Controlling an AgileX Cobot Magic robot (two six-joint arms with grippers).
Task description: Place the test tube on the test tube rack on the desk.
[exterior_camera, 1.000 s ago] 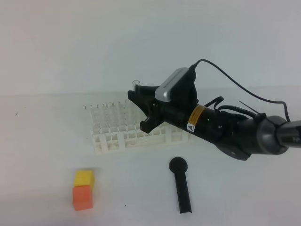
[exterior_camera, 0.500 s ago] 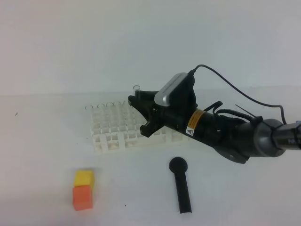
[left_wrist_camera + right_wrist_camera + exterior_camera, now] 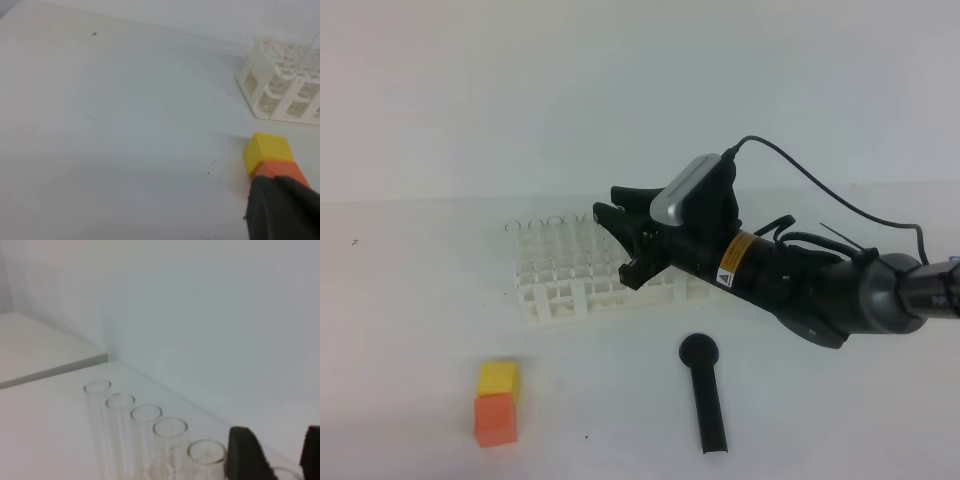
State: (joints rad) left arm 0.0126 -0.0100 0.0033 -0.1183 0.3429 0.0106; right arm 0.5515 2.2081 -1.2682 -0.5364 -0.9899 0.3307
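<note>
The right gripper [image 3: 611, 214] gapes over the test tube rack [image 3: 565, 285], test tube [image 3: 206, 460] seemingly seated in it.

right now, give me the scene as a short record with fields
right gripper: over the rack's middle, jaws apart, a clear tube's rim seen between them
test tube rack: white lattice on the desk
tubes in rack: a row of clear ones, upright
blocks: yellow behind orange, front left
black stick: flat, right of blocks
left gripper: shut
</note>
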